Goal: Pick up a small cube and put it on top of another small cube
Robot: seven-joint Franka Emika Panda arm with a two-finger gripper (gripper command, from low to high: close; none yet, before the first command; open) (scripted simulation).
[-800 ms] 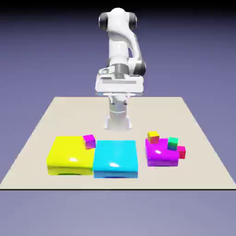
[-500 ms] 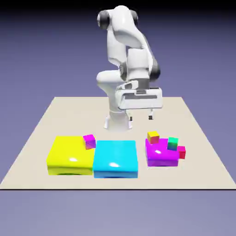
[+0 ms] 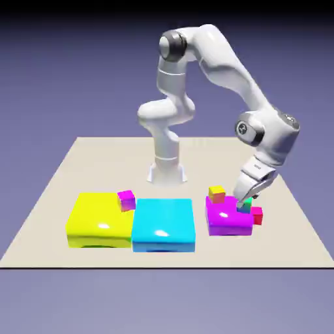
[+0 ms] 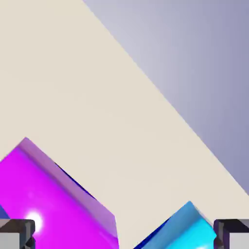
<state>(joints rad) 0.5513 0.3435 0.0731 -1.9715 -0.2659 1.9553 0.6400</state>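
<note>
One small cube, red-pink, sits on the table touching the magenta block at the exterior view's right, with the hand spread wide, empty, just above the green cube.

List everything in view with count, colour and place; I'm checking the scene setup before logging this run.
Table: one, beige, under everything.
Yellow block: one, flat, exterior view's left.
Cyan block: one, flat, middle, beside the yellow block.
Magenta block: one, exterior view's right.
Purple cube: one, tiny, at the yellow block's far corner.
Yellow cube: one, tiny, at the magenta block's far edge.
Green cube: one, tiny, partly hidden by the gripper.
Red cube: one, tiny, right of the magenta block.
Arm: one, white.
Gripper: one, low over the green cube.
</note>
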